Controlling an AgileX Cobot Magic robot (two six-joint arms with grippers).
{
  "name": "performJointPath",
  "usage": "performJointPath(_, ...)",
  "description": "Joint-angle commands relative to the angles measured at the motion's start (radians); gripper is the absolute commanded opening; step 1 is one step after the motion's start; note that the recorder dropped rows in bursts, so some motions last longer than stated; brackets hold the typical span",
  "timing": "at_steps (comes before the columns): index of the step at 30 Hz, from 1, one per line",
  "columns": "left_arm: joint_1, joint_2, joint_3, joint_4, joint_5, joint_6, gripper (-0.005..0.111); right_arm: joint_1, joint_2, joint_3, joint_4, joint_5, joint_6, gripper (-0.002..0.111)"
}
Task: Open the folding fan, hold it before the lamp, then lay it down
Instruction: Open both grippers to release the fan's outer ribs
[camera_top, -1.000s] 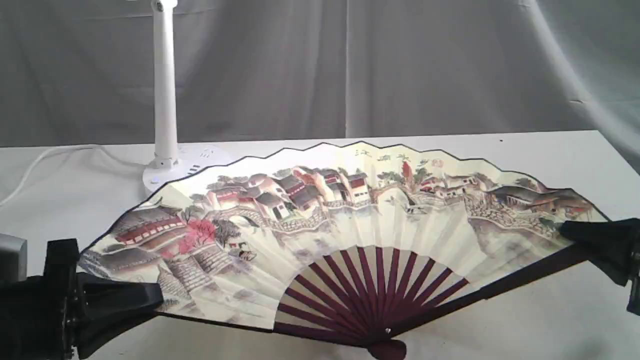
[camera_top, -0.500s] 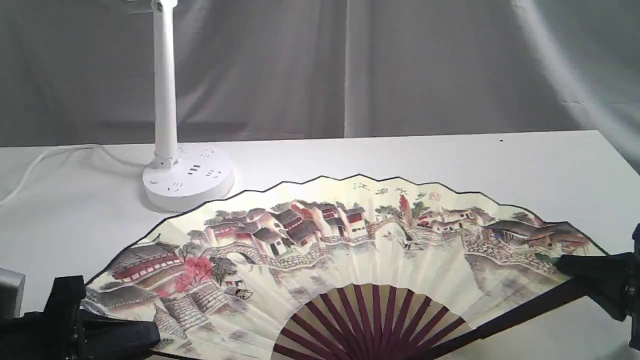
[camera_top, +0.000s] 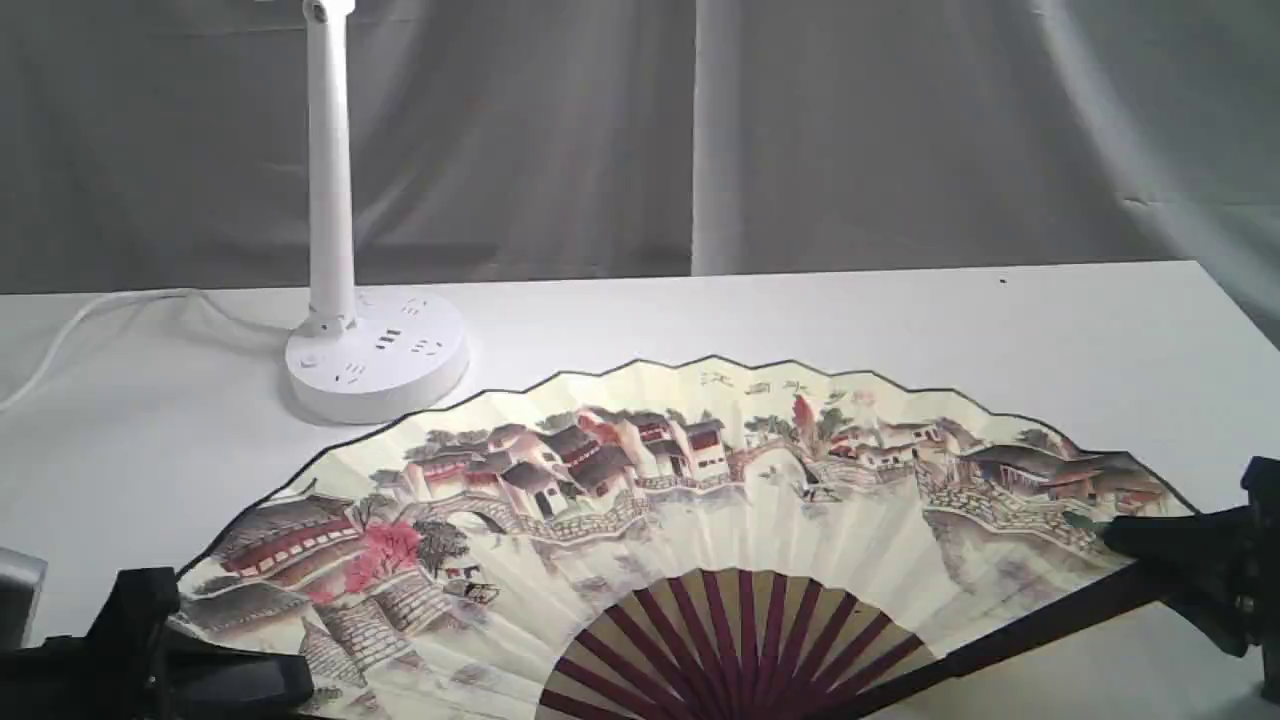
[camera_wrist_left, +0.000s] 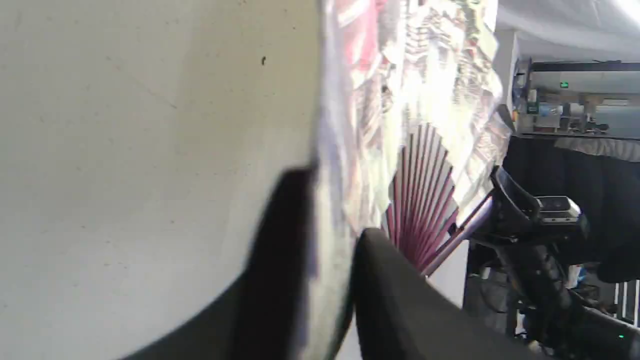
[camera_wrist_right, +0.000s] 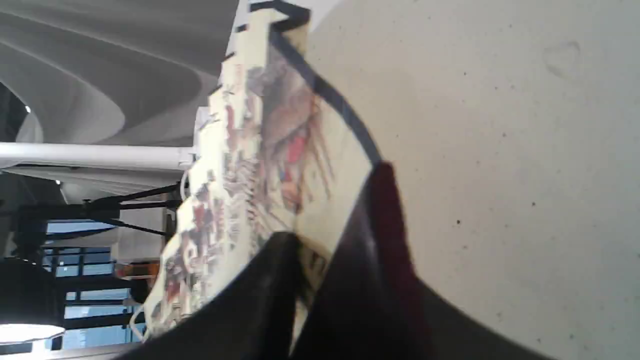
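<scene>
Edges first: table (camera_top: 1000, 320) back edge runs straight under the grey curtain (camera_top: 800, 130), and its right edge slants down close behind the right gripper (camera_wrist_right: 332, 205). Bare white tabletop lies between the folding fan (camera_top: 740, 500) and that back edge, widest to the right of the lamp (camera_top: 330, 200).

Lamp post stands upright at back left on its round socket base (camera_top: 375, 365). White cord (camera_top: 90, 310) trails off left from it.

Fan is spread fully open, painted side up, low at the table's near side. Its pivot is cut off by the bottom of the exterior view. Black scalloped top edge passes just beside the lamp base; touching or not, can't tell.

Left gripper (camera_wrist_left: 332, 210) sits at the fan's left end. The leaf's edge runs between its two black fingers, one each side.

Right gripper is at the right end. The maroon guard rib lies against one finger, with a sliver of cream leaf showing between that and the other finger.

Whether either pair is pinching the fan or standing loose around it, can't tell from these views.
</scene>
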Motion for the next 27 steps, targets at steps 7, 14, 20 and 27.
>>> performJointPath(7, 0.004, -0.011, 0.004, 0.019, -0.259, 0.046, 0.064, -0.007, -0.005, -0.007, 0.039, -0.11, -0.042, 0.071)
performJointPath(14, 0.004, -0.011, 0.004, 0.019, -0.277, 0.056, 0.083, -0.007, -0.005, -0.007, 0.039, -0.11, -0.04, 0.083)
performJointPath(20, 0.004, -0.017, 0.004, 0.019, -0.345, 0.108, 0.083, -0.009, -0.008, -0.007, 0.039, -0.104, -0.038, 0.083)
performJointPath(27, 0.004, -0.024, 0.004, 0.106, -0.379, 0.114, 0.083, -0.009, -0.074, -0.013, 0.039, -0.098, -0.038, 0.083)
